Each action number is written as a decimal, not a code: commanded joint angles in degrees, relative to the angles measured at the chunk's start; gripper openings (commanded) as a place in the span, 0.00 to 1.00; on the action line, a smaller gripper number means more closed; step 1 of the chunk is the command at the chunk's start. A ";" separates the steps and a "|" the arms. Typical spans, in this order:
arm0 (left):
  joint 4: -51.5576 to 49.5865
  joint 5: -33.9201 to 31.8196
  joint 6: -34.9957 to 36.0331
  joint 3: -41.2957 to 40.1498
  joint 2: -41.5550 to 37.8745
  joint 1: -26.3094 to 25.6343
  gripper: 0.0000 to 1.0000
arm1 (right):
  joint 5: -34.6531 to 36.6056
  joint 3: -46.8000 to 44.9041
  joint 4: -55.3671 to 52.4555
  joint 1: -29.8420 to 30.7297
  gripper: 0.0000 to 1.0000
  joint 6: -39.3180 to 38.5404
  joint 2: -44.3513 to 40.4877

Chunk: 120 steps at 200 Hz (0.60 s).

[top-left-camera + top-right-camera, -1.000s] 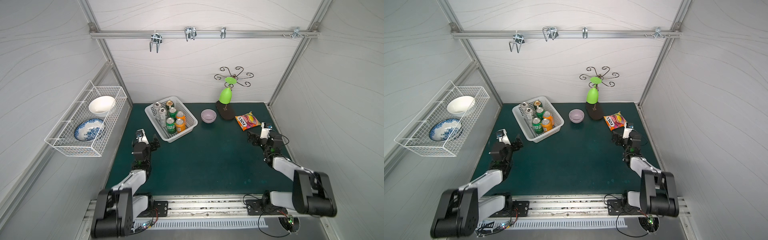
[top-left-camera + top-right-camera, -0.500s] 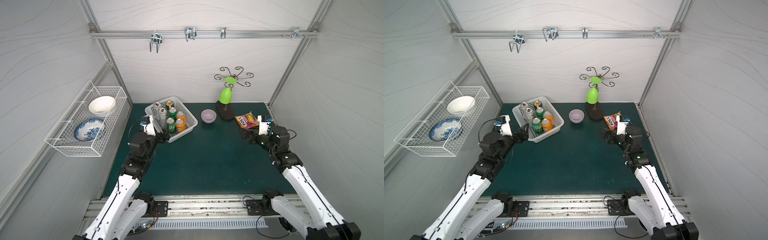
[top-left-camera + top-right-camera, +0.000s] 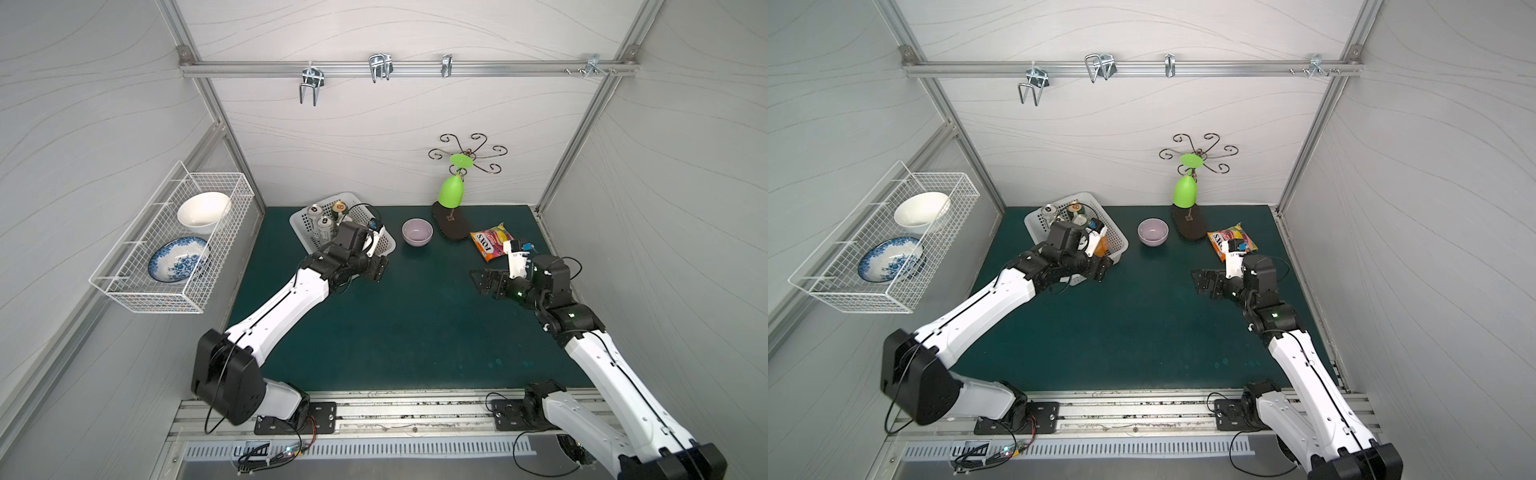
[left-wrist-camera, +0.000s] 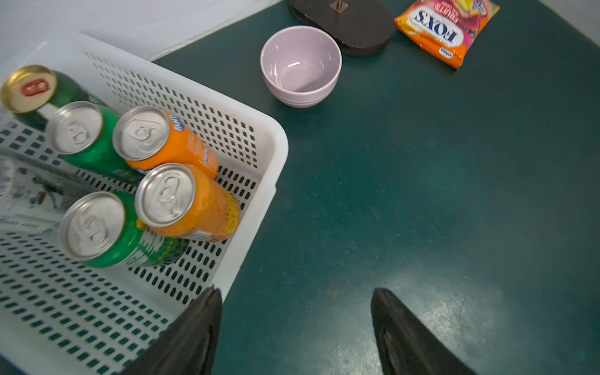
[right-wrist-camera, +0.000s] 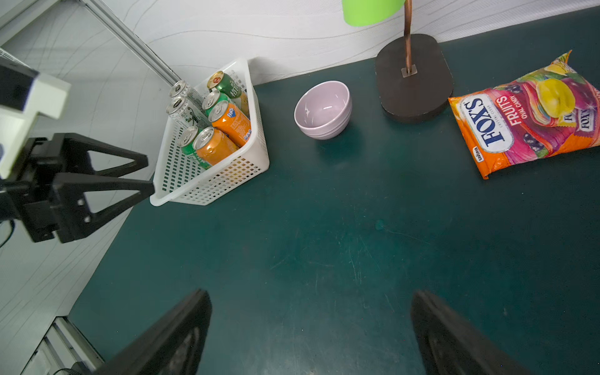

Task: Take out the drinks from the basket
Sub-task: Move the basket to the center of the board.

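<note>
The white perforated basket (image 3: 305, 226) (image 3: 1034, 226) (image 4: 276, 156) (image 5: 211, 191) stands at the back left of the green table. The drinks stand upright in it: two orange cans (image 4: 185, 207) (image 4: 165, 143), two green cans (image 4: 97, 227) (image 4: 81, 133), a gold-lidded cream-and-green can (image 4: 29, 86) and slim silver-white cans (image 5: 181, 97). My left gripper (image 3: 380, 268) (image 3: 1106, 268) (image 4: 297, 292) (image 5: 149, 175) hovers open and empty at the basket's near right corner. My right gripper (image 3: 477, 282) (image 3: 1196, 282) (image 5: 311, 295) is open and empty over bare table at the right.
A lilac bowl (image 3: 417, 232) sits right of the basket. Beyond it stand a green lamp on a dark base (image 3: 451, 224) and a candy bag (image 3: 492, 245). A wire rack (image 3: 124, 291) holding two bowls hangs on the left wall.
Both arms have unfolded from the front of the table. The left gripper has reached the basket's corner and its jaws have narrowed a little. The right gripper has moved inward.
</note>
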 commanded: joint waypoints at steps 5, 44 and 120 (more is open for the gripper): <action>-7.48 -2.83 4.19 8.85 7.63 -0.39 0.74 | 0.71 -0.89 -0.53 0.36 0.99 -0.07 -0.56; -10.16 -5.62 7.32 17.46 16.42 -0.32 0.73 | 1.09 -1.32 -0.77 0.38 0.99 -0.52 -0.64; -17.65 -5.05 12.16 35.72 33.35 0.04 0.72 | 2.50 -1.36 -1.46 0.30 0.99 -1.38 -2.15</action>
